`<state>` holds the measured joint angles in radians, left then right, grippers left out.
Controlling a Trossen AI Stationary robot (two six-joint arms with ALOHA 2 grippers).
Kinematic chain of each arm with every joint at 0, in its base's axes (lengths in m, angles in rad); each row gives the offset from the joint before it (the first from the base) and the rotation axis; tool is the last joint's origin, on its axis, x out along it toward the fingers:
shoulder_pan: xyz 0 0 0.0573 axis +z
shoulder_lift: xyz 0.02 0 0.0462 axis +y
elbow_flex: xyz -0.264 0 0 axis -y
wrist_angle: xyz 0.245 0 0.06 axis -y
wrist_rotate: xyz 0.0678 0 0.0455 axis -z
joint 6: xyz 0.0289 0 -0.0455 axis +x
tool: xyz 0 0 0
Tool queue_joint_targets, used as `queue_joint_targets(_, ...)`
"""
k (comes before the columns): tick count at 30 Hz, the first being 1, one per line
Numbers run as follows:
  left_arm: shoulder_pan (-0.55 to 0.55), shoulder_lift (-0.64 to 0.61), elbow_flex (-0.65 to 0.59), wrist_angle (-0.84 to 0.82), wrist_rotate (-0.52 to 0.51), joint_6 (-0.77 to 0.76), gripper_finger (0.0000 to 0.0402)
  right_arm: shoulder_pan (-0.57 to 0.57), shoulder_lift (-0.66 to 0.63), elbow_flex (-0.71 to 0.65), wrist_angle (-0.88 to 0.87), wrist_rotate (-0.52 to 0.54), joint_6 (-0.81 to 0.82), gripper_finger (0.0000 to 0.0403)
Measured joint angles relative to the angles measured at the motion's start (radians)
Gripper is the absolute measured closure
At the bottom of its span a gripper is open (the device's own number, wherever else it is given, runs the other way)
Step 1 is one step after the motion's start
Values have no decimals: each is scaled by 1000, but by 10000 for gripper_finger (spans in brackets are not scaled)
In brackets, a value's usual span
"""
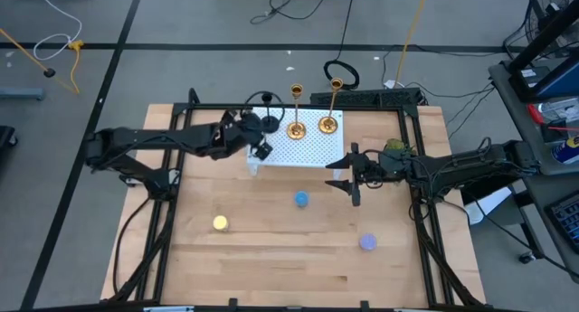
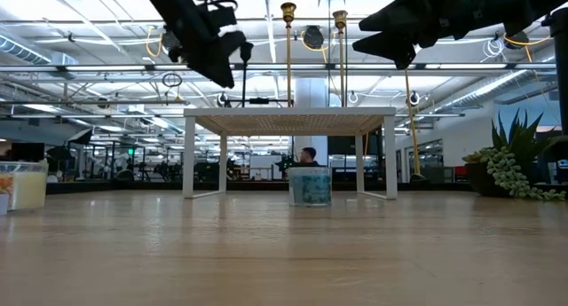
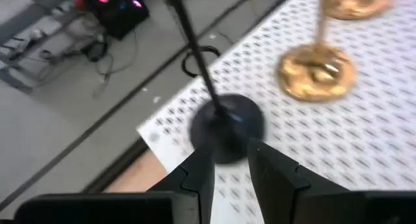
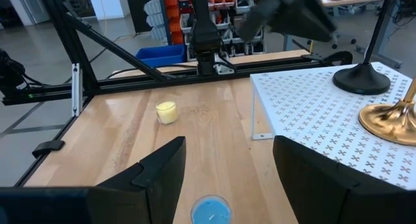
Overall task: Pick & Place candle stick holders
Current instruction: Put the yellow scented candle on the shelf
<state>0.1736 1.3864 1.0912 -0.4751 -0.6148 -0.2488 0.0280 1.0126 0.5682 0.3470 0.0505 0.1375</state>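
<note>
The wooden counter (image 1: 271,249) carries the white perforated stand (image 1: 303,147) at its back edge. In front of that stand sits the blue piece (image 1: 301,199), the yellow piece (image 1: 220,223) farther out beyond the stand's black-holder end, the lavender piece (image 1: 367,242) out toward the opposite side.

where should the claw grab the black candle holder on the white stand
Take the black candle holder by its slim upright stem just above the round base, coming in level from the stand's open left edge. The flat, wide base gives nothing to pinch, and the brass holders crowd its right side. The left claw is moving above the stand's left front, part open.
</note>
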Motion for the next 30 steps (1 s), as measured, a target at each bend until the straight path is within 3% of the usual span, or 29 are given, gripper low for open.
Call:
queue_joint_targets(9,-116,-99,0,-226,272,-47,302,0,0,1,-43,-2,16,175)
queue_joint_targets(17,-299,-139,0,-343,418,-72,302,16,0,1,-102,-3,23,175)
queue_joint_targets(30,-622,-138,-30,-550,423,-366,302,118,0,1,-113,-1,34,177)
